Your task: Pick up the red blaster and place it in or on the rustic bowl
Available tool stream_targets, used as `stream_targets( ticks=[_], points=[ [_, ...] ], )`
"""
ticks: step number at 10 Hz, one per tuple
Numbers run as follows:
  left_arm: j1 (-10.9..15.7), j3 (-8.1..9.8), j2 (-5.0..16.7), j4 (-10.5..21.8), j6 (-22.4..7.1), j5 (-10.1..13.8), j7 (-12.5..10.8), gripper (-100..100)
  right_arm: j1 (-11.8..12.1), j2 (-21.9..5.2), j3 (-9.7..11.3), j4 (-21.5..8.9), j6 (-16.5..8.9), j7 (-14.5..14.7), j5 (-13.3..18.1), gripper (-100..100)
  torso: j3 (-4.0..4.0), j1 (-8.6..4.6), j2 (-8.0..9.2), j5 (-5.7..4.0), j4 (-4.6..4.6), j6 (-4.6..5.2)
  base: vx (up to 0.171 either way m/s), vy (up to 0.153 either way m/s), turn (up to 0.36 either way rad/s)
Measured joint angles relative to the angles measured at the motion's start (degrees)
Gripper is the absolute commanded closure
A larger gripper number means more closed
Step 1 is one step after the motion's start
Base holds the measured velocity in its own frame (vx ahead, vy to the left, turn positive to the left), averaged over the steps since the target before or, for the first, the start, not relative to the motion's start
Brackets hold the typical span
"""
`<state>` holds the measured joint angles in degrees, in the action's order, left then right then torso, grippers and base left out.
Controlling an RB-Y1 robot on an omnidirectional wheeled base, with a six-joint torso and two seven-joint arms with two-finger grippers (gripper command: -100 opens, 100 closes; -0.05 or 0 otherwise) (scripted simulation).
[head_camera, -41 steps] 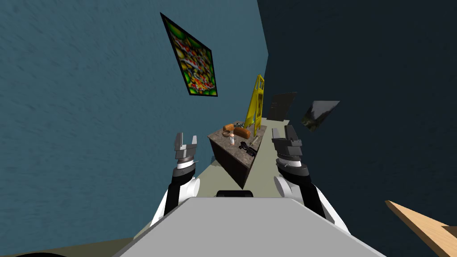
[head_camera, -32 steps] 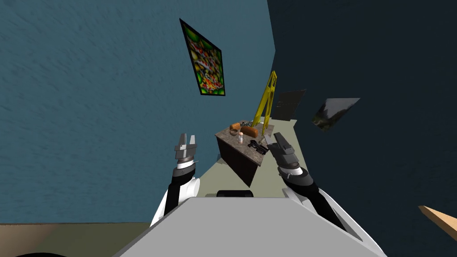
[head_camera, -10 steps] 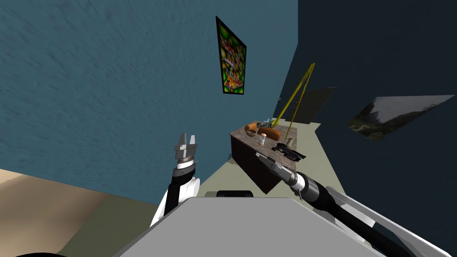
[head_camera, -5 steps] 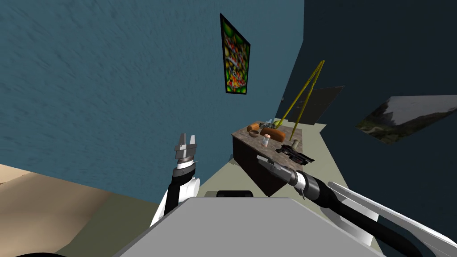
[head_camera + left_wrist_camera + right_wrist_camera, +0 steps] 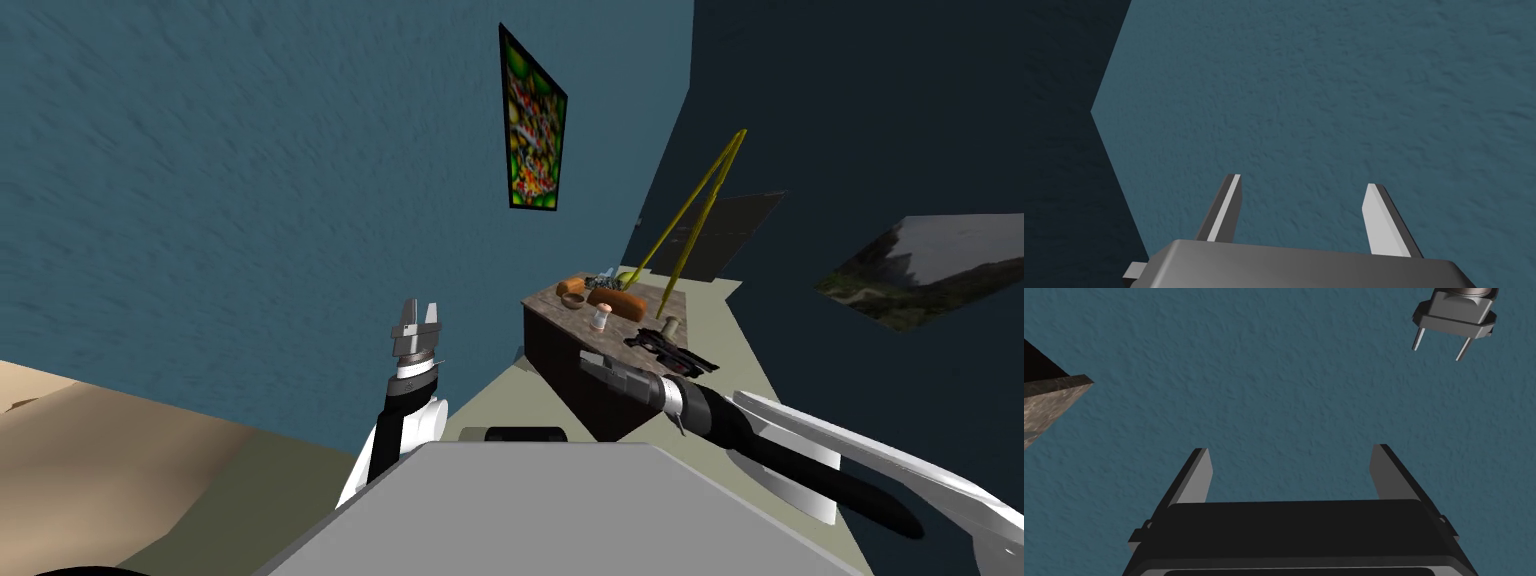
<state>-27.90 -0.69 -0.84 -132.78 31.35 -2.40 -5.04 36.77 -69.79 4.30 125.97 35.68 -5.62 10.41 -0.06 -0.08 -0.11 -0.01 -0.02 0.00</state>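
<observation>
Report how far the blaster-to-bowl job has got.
Done: nothing yet; the dark blaster lies on the table, apart from the small brown bowl. In hand: the right end effector is open and empty by the table's near side. Left: grasp, lift, carry to the bowl. The left end effector hangs open, idle.

The stone-topped table [image 5: 575,322] bears dark blaster [image 5: 668,347], bowl [image 5: 573,300], loaf [image 5: 617,303] — and bottle [image 5: 600,318].
</observation>
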Motion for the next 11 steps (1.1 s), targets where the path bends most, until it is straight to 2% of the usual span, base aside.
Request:
stream_targets(
  ticks=[2, 6, 7, 11],
  points=[
    [0.0, 0.0, 0.0, 0.0, 0.0, 0.0, 0.0, 0, 0.22, -2.89, -0.49, -0.55, -0.27, -0.24, 0.35, -100, 0.05, 0.01, 0.09, 0.0, 0.02, 0.03, 0.018, -0.011, 0.024],
    [0.0, 0.0, 0.0, 0.0, 0.0, 0.0, 0.0, 0, -1.44, -9.72, -1.26, -3.94, -1.67, -1.52, 2.03, -100, 0.01, -0.08, 0.02, -0.02, 0.0, 0.02, 0.026, -0.025, 0.03],
    [0.0, 0.0, 0.0, 0.0, 0.0, 0.0, 0.0, 0, -0.9, -10.84, -1.86, -4.0, -1.63, -1.6, 2.0, -100, 0.05, -0.03, 0.09, -0.02, 0.02, 0.04, 0.025, -0.031, 0.045],
    [0.0, 0.01, 0.0, 0.0, 0.0, 0.0, 0.0, 0, -1.84, -17.61, -3.13, -7.93, -2.35, -2.96, 3.73, -100, 0.01, -0.16, 0.02, -0.04, 0.0, 0.03, 0.033, -0.052, 0.045]
  ],
)
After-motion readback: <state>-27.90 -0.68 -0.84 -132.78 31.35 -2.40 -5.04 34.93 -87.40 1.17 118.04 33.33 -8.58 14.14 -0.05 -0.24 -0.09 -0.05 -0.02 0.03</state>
